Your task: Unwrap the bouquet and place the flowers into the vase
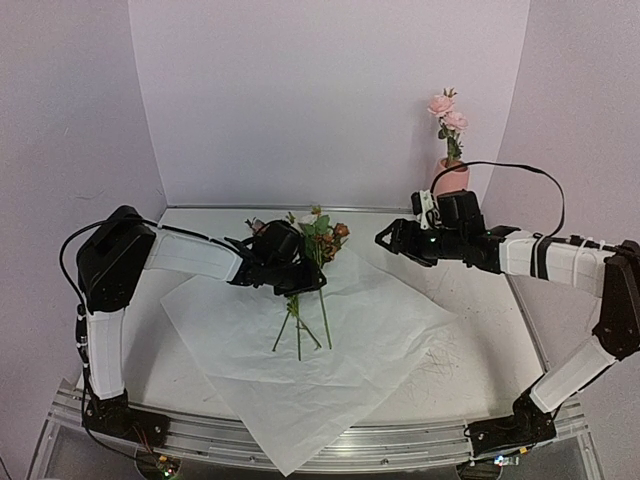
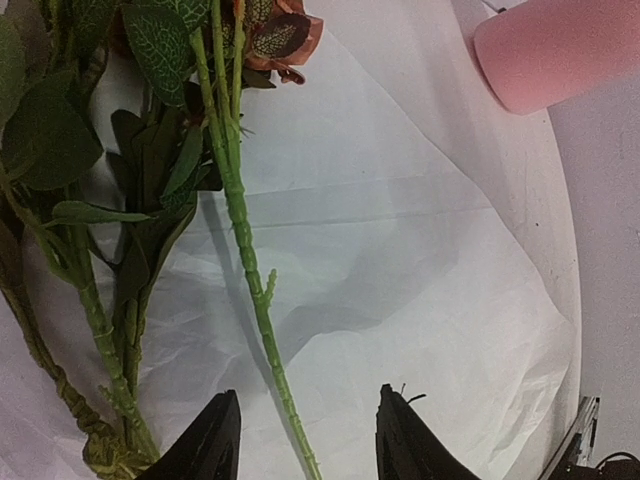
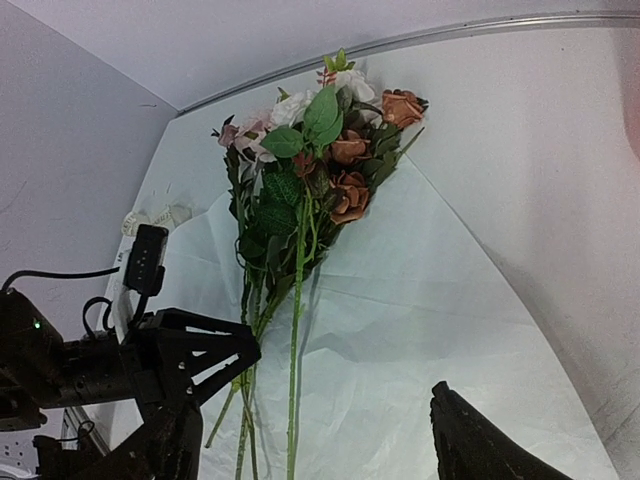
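Note:
The flowers (image 1: 318,238) lie unwrapped on the spread white paper (image 1: 350,360), heads toward the back wall and thin green stems (image 1: 300,325) toward me. My left gripper (image 1: 295,285) hovers over the stems. In the left wrist view it (image 2: 308,400) is open, with one stem (image 2: 262,315) running between the fingers and touching neither. My right gripper (image 1: 388,240) hangs open and empty to the right of the flowers (image 3: 320,160). The salmon-pink vase (image 1: 452,178) stands at the back right behind the right wrist and holds pink roses (image 1: 447,115).
The paper (image 3: 430,300) covers the middle of the table, one corner hanging over the near edge. A cream ribbon (image 3: 150,218) lies on the table left of the flowers. The left gripper (image 3: 195,350) shows in the right wrist view. The vase (image 2: 560,55) sits past the paper's edge.

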